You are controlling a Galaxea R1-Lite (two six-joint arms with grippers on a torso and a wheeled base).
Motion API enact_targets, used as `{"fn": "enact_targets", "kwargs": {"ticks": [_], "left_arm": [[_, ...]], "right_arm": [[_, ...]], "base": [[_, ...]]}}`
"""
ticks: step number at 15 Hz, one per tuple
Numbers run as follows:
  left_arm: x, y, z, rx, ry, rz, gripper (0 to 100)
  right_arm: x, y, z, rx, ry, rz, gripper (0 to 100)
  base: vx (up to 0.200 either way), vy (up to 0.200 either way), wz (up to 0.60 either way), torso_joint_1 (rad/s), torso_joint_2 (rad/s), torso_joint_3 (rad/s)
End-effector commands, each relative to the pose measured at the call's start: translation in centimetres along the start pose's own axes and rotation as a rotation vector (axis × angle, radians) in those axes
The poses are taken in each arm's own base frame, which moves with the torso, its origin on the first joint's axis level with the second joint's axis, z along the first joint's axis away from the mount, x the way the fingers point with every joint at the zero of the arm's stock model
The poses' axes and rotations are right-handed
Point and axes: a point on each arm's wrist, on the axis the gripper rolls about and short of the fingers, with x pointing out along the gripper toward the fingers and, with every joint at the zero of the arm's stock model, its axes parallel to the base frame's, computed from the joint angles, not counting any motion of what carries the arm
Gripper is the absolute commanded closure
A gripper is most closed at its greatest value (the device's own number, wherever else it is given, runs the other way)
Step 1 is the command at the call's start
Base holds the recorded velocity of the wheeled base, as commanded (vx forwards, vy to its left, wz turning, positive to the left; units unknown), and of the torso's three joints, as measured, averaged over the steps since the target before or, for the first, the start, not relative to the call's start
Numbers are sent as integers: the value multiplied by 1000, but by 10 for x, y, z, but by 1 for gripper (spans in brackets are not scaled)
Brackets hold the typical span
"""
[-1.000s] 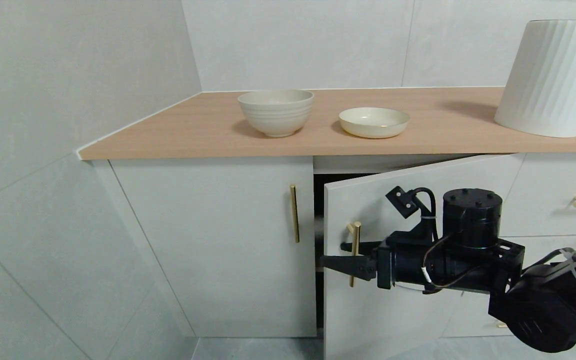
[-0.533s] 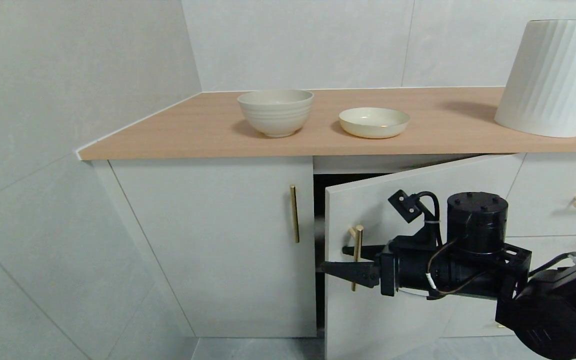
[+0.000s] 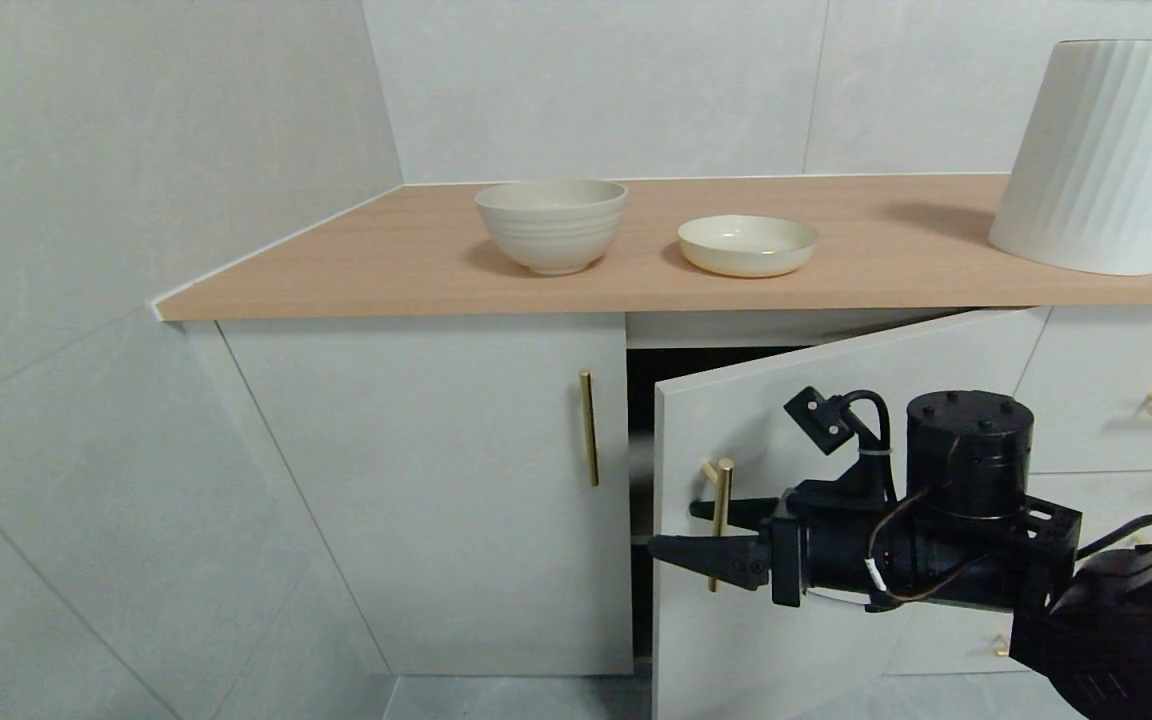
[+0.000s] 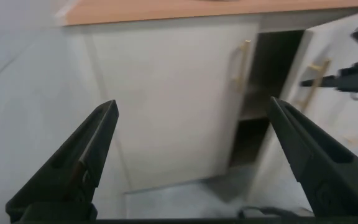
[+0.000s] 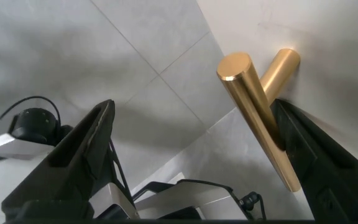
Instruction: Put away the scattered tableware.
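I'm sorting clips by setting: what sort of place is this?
Probably a kitchen: a wooden countertop holding a bowl and a shallow dish, tiled walls behind, and base cabinets below, one door ajar with the right gripper at its brass handle.

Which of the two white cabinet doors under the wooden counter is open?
The right white door, swung outward, with its brass bar handle inside the open right gripper. The left white door sits flush, shut.
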Motion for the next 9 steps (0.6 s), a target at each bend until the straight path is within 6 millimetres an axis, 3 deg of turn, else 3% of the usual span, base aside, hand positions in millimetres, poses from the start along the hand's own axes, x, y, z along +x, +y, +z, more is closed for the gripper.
{"fn": "enact_targets", "kwargs": {"ticks": [1, 4, 5, 6, 9], "left_arm": [[105, 16, 26, -51, 208, -132, 0], [189, 17, 8, -80, 298, -262, 0], [204, 15, 3, -82, 301, -284, 0], [233, 2, -8, -106, 304, -349, 0], [277, -34, -35, -147, 315, -452, 0]], "right_arm": [[-2, 0, -5, 7, 14, -2, 0], [-3, 0, -6, -3, 17, -4, 0], [-3, 0, -6, -3, 17, -4, 0], [-3, 0, -6, -4, 17, -4, 0], [-3, 0, -6, -15, 17, -6, 0]], "base": [[0, 0, 0, 0, 0, 0], [0, 0, 0, 0, 0, 0], [0, 0, 0, 0, 0, 0], [0, 0, 0, 0, 0, 0], [0, 0, 0, 0, 0, 0]]}}
